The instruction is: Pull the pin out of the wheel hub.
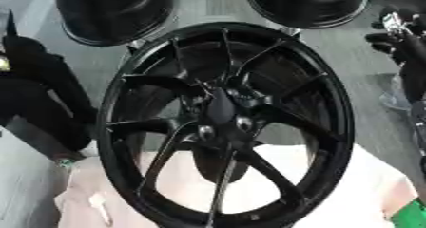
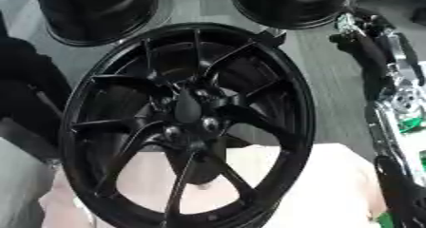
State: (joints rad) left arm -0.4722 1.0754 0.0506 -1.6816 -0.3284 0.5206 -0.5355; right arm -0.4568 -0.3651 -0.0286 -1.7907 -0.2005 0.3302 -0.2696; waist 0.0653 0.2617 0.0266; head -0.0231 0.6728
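Black multi-spoke wheel [image 1: 225,122] fills most of the shot, sitting on a pale cloth-covered stand [image 1: 366,184] toward its near edge. Its hub [image 1: 223,109] is dead centre, with a couple of shiny little round bits just below it; can't tell which one's the pin. Right hand [image 2: 366,42] hangs off to the wheel's far right, well apart from the hub, fingers curled with nothing in them. Two more dark wheels [image 1: 112,11] stand behind on the grey floor.
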